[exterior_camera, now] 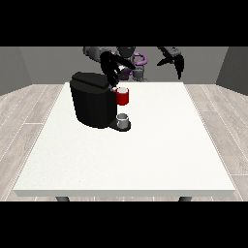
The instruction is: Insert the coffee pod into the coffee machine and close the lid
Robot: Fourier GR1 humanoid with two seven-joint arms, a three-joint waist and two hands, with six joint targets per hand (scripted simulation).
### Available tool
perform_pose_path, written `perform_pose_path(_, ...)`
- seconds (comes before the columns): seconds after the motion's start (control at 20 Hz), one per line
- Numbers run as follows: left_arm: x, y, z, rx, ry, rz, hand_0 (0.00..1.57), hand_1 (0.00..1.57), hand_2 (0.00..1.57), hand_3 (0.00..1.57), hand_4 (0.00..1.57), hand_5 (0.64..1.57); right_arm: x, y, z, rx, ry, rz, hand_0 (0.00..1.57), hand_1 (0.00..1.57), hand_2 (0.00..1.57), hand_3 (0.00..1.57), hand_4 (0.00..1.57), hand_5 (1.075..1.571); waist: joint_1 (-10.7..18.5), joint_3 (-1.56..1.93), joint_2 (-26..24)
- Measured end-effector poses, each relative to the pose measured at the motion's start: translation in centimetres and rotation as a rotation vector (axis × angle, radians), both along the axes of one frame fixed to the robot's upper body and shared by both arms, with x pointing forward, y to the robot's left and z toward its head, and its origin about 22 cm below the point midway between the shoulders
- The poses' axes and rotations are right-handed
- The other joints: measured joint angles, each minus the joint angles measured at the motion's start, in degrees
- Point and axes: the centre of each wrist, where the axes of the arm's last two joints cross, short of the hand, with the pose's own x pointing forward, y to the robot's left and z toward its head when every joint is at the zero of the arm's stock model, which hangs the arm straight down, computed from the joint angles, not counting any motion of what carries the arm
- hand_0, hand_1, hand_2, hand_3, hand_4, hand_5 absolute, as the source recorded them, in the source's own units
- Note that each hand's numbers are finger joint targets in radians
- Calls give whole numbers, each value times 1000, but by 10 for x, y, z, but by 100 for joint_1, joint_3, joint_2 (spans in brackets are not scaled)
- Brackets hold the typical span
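Pod-wise, all I can make out is a small grey thing (123, 121) sitting on the base of the boxy black coffee machine (92, 99), on its side toward the view's right. Can't tell if that's the grey coffee pod or just a cup, so I'm not calling it. Right above it is a red thing at the machine (123, 97), stuck to that same side near the top. The hand at the view's left (112, 72) hangs just over the machine's top corner, by the red thing, fingers pointing down and relaxed, holding nothing I can see. The hand at the view's right (177, 62) is up in the air well away from the machine, fingers drooping, empty. Machine sits on the big white bench (145, 155).
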Motion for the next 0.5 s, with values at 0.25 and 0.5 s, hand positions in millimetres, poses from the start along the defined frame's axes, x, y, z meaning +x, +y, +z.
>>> perform_pose_path(0.25,5,-8,10,4,-39,-39,0,0,0,0,397,1571,-4,-9,27,24,4,-61,0,0,0,0,53,1571,337,44,202)
perform_pose_path(0.5,13,-21,27,-2,-94,-82,0,0,0,0,444,1571,-6,31,71,-61,-224,104,0,0,0,0,0,1571,842,-98,479)
